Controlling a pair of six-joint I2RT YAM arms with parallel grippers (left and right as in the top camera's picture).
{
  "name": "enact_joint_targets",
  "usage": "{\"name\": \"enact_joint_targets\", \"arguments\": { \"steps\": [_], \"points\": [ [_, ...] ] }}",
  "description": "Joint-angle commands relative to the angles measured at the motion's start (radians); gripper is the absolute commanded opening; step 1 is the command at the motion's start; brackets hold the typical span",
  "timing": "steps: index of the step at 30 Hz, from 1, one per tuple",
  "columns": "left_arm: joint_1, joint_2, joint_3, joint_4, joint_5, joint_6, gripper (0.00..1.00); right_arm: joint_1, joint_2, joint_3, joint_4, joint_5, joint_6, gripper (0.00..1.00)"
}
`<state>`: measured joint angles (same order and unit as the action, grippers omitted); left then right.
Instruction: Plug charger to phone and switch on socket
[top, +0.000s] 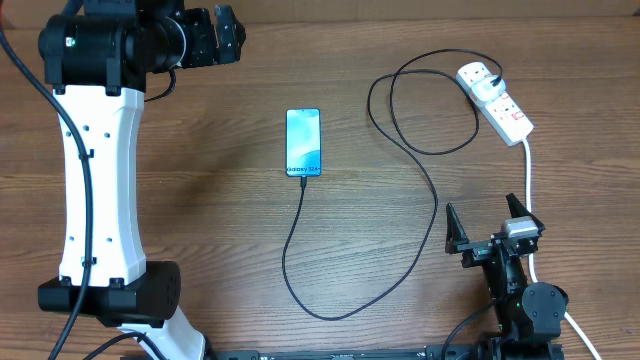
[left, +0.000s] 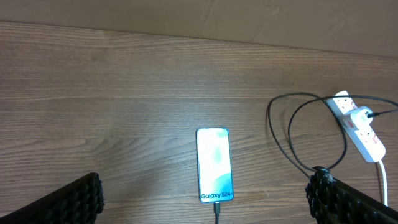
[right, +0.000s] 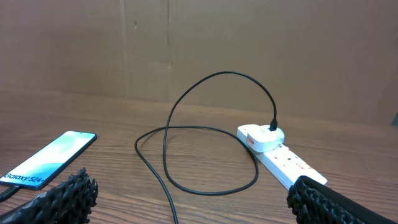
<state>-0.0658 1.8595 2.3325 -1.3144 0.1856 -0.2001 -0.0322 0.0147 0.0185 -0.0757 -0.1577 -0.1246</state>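
The phone (top: 304, 142) lies screen-up in the table's middle, lit blue-teal; it also shows in the left wrist view (left: 214, 164) and at the right wrist view's left edge (right: 51, 158). The black charger cable (top: 425, 170) runs from the phone's lower edge, loops, and ends in a plug seated in the white socket strip (top: 496, 101) at the far right (right: 280, 159) (left: 360, 125). The connector tip sits at the phone's port (left: 217, 206). My left gripper (left: 205, 199) is open, near the back left, above the table. My right gripper (right: 186, 202) is open, near the front right.
The socket's thick white cord (top: 528, 170) runs toward the front edge past my right arm base (top: 520, 290). The left arm's white body (top: 95, 170) stands along the left side. A brown board backs the table in the right wrist view.
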Motion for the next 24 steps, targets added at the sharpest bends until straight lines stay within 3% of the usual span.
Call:
{"name": "enact_joint_targets", "arguments": {
  "steps": [1,8,12,24],
  "points": [
    [-0.006,0.003,0.000,-0.037,-0.049,0.013,1.00,-0.005,-0.012,-0.010,0.004,-0.004,-0.004,1.00],
    [-0.007,-0.066,-0.006,-0.169,-0.092,-0.006,1.00,-0.005,-0.012,-0.010,0.004,-0.004,-0.004,1.00],
    [-0.006,-0.146,-0.067,-0.168,-0.097,-0.006,1.00,-0.005,-0.012,-0.010,0.004,-0.004,-0.004,1.00],
    [-0.005,-0.498,-0.687,0.115,-0.100,0.043,1.00,-0.005,-0.012,-0.010,0.005,-0.004,-0.004,1.00]
  ]
}}
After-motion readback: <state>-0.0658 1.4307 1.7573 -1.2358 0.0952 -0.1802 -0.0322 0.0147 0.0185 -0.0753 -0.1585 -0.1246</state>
